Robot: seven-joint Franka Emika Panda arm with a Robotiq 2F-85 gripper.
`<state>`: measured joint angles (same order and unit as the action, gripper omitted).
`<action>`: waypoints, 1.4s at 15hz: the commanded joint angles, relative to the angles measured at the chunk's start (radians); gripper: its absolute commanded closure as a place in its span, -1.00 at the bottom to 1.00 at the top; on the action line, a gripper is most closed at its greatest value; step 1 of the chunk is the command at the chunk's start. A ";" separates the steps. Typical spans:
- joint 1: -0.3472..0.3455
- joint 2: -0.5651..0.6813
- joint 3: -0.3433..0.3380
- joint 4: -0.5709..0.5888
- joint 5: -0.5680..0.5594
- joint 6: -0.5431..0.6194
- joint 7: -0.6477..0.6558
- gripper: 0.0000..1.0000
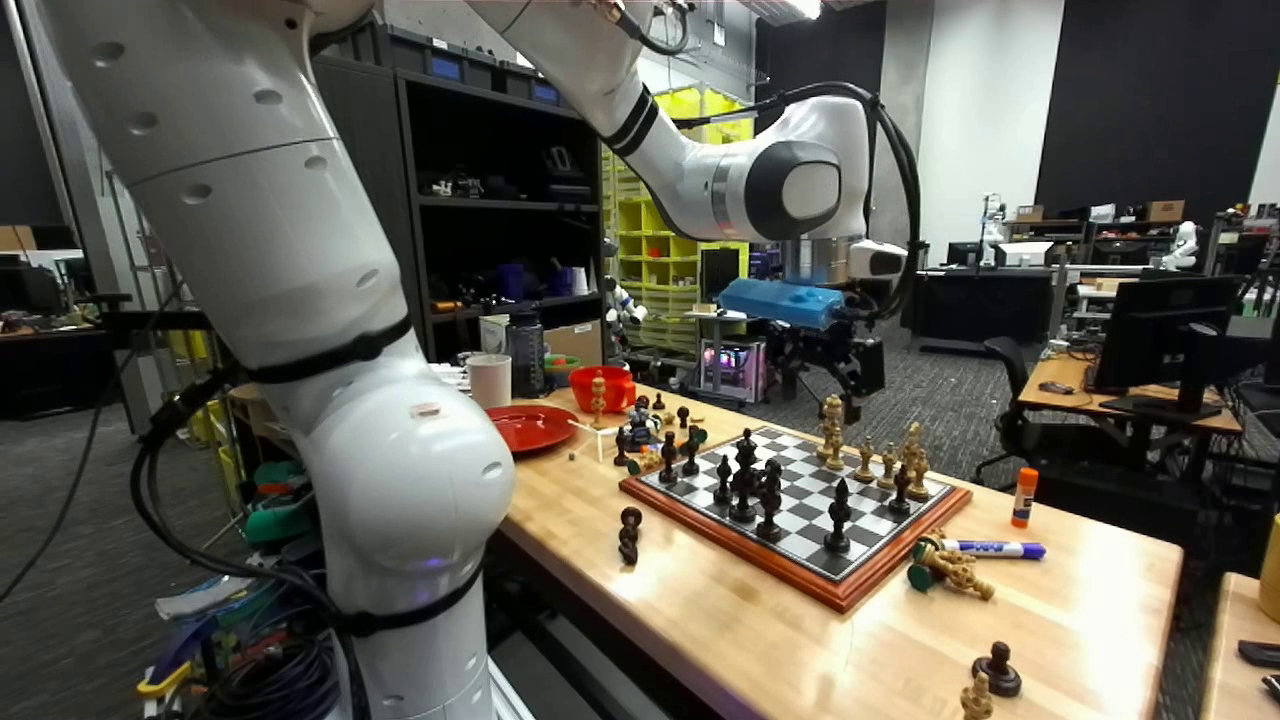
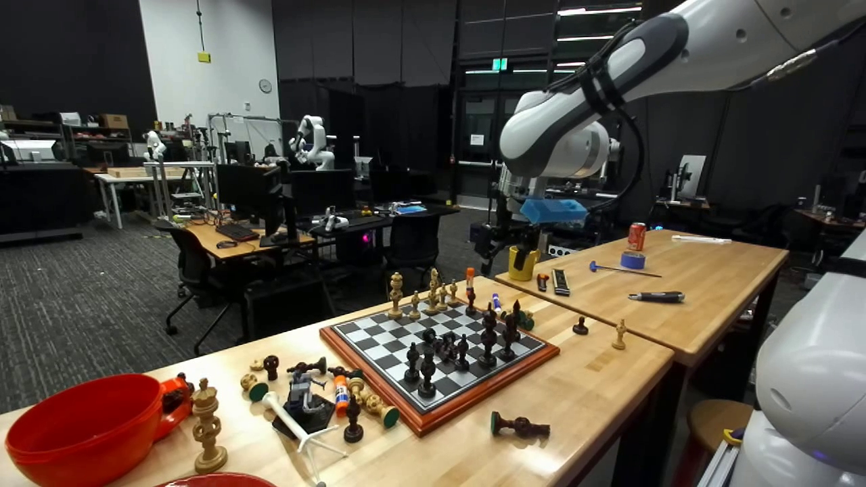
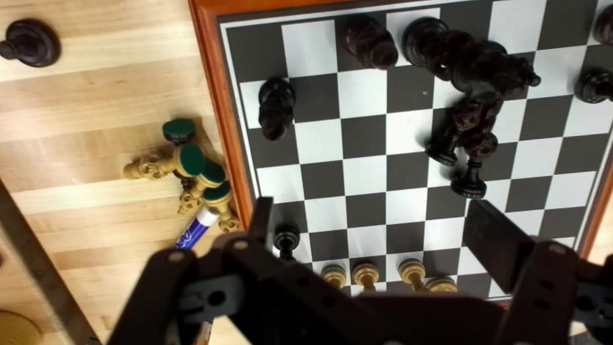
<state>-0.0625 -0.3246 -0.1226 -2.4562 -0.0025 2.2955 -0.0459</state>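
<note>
My gripper (image 3: 371, 211) stands open above the chessboard (image 3: 366, 175), with nothing between its fingers. In both exterior views the gripper (image 1: 822, 400) hangs over the board's far side, above the piece tops. Light wooden pieces (image 3: 366, 274) line the board's lower edge in the wrist view, partly hidden by the gripper body. A small dark piece (image 3: 286, 238) shows beside the left finger (image 3: 262, 215). Near the right finger (image 3: 498, 244), a clump of dark pieces (image 3: 471, 148) looks toppled or leaning. More dark pieces (image 2: 488, 338) stand upright on the board.
Beside the board lie toppled pieces (image 1: 945, 568) and a blue marker (image 1: 995, 549); a glue stick (image 1: 1024, 497) stands nearby. A red bowl (image 2: 88, 426), a tall light piece (image 2: 208, 429) and a white tripod (image 2: 298, 426) occupy the other end. A second table holds a yellow cup (image 2: 522, 264).
</note>
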 commanded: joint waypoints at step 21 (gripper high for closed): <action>-0.063 0.139 0.042 0.037 -0.122 0.002 0.221 -1.00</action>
<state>-0.1286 -0.1840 -0.0876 -2.4236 -0.1163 2.2972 0.1879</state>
